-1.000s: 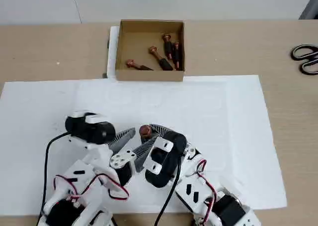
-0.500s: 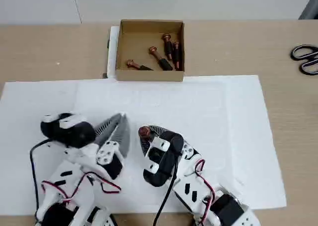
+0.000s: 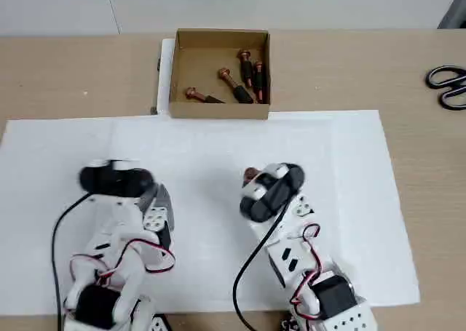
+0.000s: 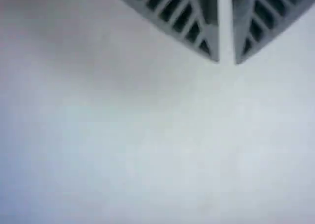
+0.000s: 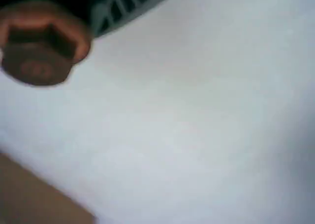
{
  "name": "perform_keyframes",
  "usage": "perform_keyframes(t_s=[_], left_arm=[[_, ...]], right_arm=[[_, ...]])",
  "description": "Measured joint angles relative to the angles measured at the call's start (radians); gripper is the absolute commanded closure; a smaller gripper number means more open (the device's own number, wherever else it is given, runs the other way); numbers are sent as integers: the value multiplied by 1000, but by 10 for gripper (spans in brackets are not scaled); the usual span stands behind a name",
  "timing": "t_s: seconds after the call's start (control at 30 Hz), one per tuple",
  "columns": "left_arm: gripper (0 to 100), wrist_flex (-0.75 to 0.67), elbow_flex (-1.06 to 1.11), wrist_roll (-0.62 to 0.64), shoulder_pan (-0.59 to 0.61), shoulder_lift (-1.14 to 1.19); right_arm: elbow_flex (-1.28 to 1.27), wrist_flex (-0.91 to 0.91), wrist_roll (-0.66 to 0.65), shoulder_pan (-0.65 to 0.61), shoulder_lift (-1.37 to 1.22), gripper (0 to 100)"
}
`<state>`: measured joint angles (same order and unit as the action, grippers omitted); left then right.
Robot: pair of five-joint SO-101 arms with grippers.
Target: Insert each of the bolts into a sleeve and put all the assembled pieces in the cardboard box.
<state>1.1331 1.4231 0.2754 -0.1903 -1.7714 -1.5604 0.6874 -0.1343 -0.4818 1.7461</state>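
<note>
Bolt [image 3: 250, 174] nearer box [image 3: 218, 111]; scissors [image 3: 448, 86] far right

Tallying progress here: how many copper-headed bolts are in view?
5. Four bolts lie in the cardboard box: one near its left front corner, one mid-box, two side by side by its right wall. The fifth bolt sits in the right hand. Arms might hide more.

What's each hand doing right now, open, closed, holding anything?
Left hand: slightly open, holding nothing.
Right hand: closed on a bolt.
</note>
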Motion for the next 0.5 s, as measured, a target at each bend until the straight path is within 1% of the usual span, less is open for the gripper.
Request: perform_keyframes(t_s=[0.1, 0.17, 0.27, 0.37, 0.5], left_arm=[[994, 0, 74, -11, 0, 0], [994, 0, 118, -12, 14, 0], [994, -41, 183, -12, 44, 0], [994, -91, 204, -12, 74, 0], [994, -101, 207, -12, 87, 0]], right_arm=[[60, 0, 68, 84, -83, 996], [158, 0, 115, 137, -175, 996], [347, 0, 163, 204, -351, 996], [557, 0, 184, 226, -555, 996], [832, 0, 186, 233, -816, 996]])
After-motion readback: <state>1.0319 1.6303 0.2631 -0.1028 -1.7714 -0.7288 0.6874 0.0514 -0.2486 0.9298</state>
